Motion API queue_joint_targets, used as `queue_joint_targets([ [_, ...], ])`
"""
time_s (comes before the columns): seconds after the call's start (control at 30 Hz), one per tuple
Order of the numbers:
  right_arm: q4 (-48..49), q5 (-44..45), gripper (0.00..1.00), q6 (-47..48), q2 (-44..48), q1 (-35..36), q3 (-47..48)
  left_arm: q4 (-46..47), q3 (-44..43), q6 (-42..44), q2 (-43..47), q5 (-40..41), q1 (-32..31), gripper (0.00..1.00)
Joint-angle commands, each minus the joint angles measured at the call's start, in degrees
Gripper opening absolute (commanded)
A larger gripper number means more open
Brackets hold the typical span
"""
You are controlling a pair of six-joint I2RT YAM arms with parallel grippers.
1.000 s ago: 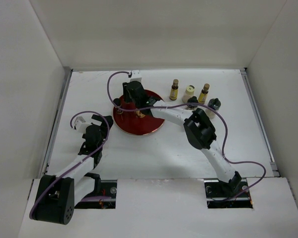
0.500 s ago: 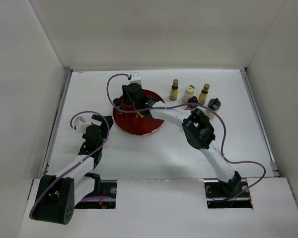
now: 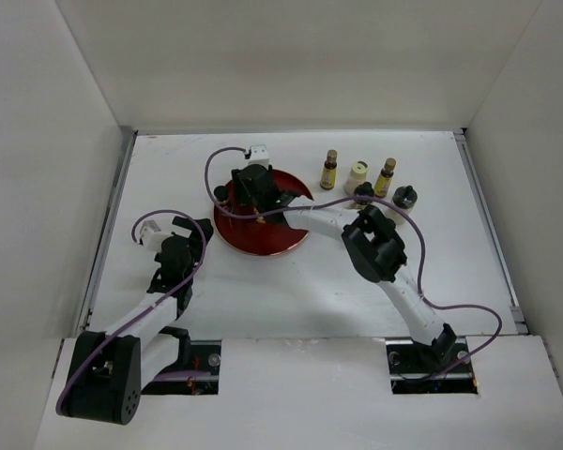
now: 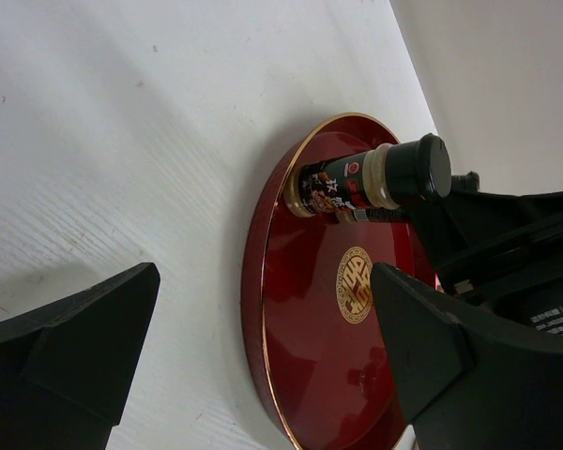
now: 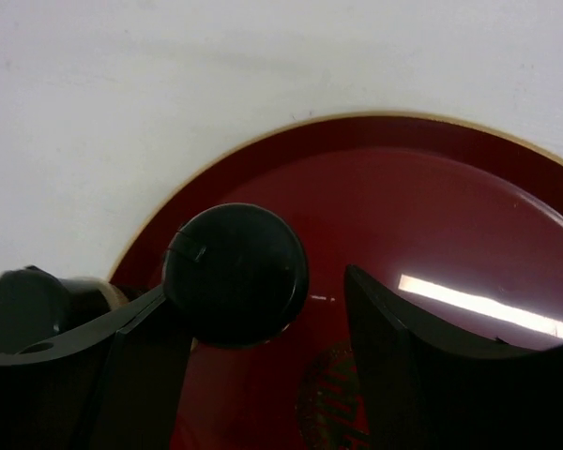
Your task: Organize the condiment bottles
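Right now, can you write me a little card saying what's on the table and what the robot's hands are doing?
Tray: round red tray with a gold emblem, mid-table
On tray: two black-capped bottles, upright near the rim
Right gripper: open, fingers either side of one black cap
Left gripper: open, empty, beside the tray
Back row: amber bottle, cream bottle, second amber bottle
Just in front: dark jar, second dark jar, both off the tray
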State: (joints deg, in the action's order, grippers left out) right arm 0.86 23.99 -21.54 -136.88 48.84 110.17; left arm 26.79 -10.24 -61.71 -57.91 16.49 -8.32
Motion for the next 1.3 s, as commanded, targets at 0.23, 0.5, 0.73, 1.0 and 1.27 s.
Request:
queue_joint_targets([
  [0.23, 6.1, -0.9, 0.72, -2.4, 12.3, 0.9, -6.7, 2.8, -0.2, 0.5, 0.5, -0.1, 0.0, 1.0],
  [0.5, 7.7, -1.8, 0.73, -2.5, 17.9, 1.1, -10.5, 2.9, -0.2, 0.6, 1.0, -0.1, -0.2, 1.0],
  [0.73, 8.8, -1.8, 0.67, -2.5, 22.7, -0.3, -15.7, 2.7, -0.2, 0.7, 1.5, 0.2, -0.2, 1.0],
  [1.0, 8.2, 1.0, 0.4, 0.4, 31.0, -8.7, -25.6, 2.9, -0.1, 0.7, 0.9, 0.4, -0.3, 1.0],
  [1.27, 5.2, 9.6, 0.63, 8.1, 31.3, -14.8, -26.2, 3.0, -0.2, 0.6, 0.2, 0.4, -0.3, 1.0],
])
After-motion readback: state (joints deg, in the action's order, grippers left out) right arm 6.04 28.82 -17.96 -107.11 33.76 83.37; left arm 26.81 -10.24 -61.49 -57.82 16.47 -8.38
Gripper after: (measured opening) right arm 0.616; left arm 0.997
